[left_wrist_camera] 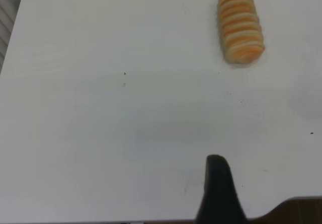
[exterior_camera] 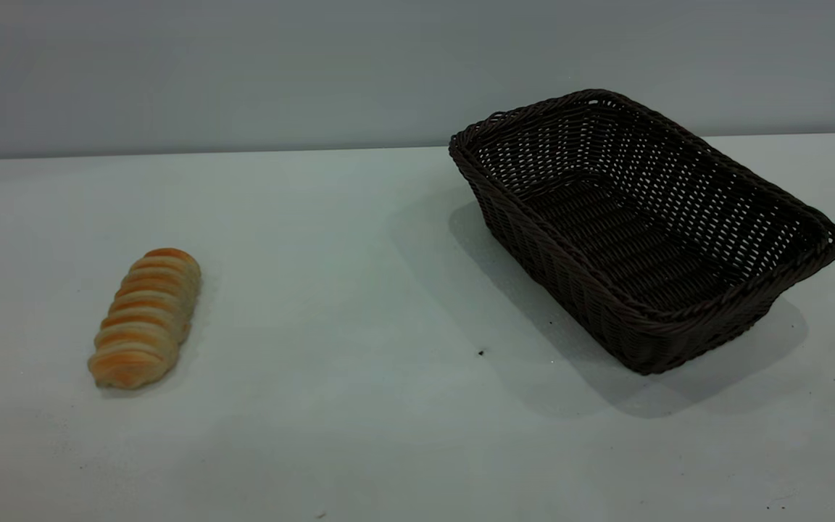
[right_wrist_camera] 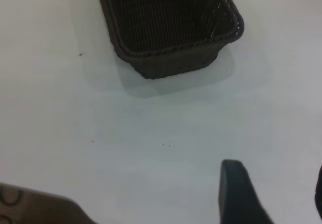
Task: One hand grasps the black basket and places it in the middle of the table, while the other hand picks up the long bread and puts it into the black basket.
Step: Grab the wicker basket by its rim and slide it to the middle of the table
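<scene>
The black basket [exterior_camera: 642, 232] stands empty on the right side of the table [exterior_camera: 359, 290], turned at an angle. It also shows in the right wrist view [right_wrist_camera: 166, 27]. The long bread [exterior_camera: 146, 317] lies alone on the left side of the table, and it also shows in the left wrist view [left_wrist_camera: 240, 25]. Neither arm shows in the exterior view. My left gripper [left_wrist_camera: 266, 166] hangs over bare table well short of the bread, with one finger [left_wrist_camera: 217, 189] showing and a wide gap beside it. My right gripper [right_wrist_camera: 275, 171] is open and empty, short of the basket's near end.
A grey wall runs behind the table's far edge. A few dark specks [exterior_camera: 480, 353] dot the tabletop between bread and basket. The table's edge and a brown floor [left_wrist_camera: 297, 211] show close to the left gripper.
</scene>
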You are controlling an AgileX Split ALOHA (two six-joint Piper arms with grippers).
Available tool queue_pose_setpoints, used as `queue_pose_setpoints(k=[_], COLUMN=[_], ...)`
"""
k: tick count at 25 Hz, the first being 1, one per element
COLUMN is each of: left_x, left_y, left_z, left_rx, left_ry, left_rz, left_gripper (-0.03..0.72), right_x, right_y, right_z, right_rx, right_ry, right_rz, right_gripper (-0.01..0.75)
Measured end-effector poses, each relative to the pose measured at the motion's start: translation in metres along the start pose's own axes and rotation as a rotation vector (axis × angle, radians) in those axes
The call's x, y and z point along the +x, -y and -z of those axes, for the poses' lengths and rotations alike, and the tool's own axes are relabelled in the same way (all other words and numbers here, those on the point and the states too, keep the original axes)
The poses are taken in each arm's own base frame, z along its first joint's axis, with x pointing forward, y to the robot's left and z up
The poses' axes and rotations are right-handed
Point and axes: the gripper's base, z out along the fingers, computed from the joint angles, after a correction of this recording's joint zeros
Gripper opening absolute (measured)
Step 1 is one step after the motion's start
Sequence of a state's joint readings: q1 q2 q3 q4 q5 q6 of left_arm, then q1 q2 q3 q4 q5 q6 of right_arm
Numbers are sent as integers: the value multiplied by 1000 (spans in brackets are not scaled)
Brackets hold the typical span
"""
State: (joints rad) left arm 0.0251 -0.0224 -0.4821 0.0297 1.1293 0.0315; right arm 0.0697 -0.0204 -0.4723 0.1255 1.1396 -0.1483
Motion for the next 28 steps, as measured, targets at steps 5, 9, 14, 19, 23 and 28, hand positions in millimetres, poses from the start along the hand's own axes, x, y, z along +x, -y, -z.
queue_pose_setpoints(k=[5,9,14,19,23,28], left_x=[0,0,0,-5,-41,-101], left_y=[0,0,0,-1,-4,-6], left_z=[0,0,0,4,13,-1], left_rx=[0,0,0,-13,-17,-13], left_ry=[0,0,0,8,-1,-46], left_rz=[0,0,0,-4,-8,-15], left_gripper=[545,545,545,545,545,545], right_x=[0,0,0,-5,-28,-71], right_y=[0,0,0,-1,1,7], right_z=[0,0,0,2,-8,-52], right_rx=[0,0,0,-9,-34,-71], right_ry=[0,0,0,9,-57,-143], right_rz=[0,0,0,-53,-93,-171], right_gripper=[384,384,384,396,471,545])
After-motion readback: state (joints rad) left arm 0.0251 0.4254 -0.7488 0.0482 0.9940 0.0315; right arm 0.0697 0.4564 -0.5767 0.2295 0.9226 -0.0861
